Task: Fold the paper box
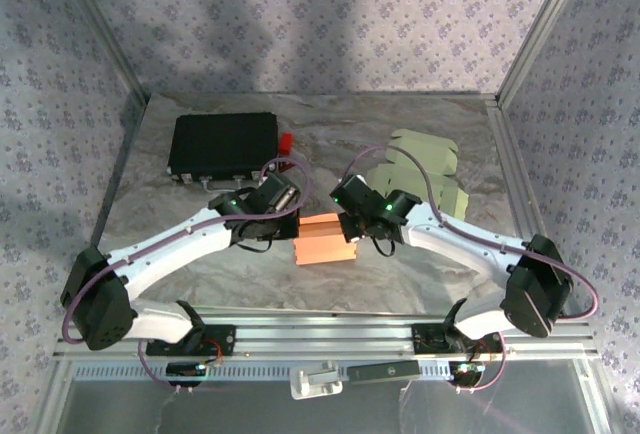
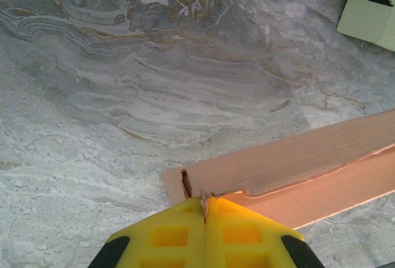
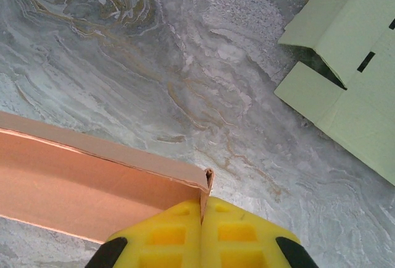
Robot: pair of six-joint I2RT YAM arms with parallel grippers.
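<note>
An orange paper box (image 1: 323, 239) lies partly folded at the middle of the table, between both arms. My left gripper (image 1: 290, 216) is shut on the box's left end wall; in the left wrist view the yellow jaws (image 2: 205, 205) pinch the torn cardboard edge of the box (image 2: 290, 163). My right gripper (image 1: 350, 222) is shut on the right end; in the right wrist view its jaws (image 3: 202, 209) clamp the corner flap of the box (image 3: 92, 181), whose long side wall stands folded up.
Pale green flat box blanks (image 1: 420, 169) lie at the back right, also seen as green blanks (image 3: 345, 76) and a green blank (image 2: 367, 8). A black case (image 1: 222, 146) with a red part (image 1: 286, 141) sits at the back left. Metal frame rails border the marbled table (image 1: 330, 124).
</note>
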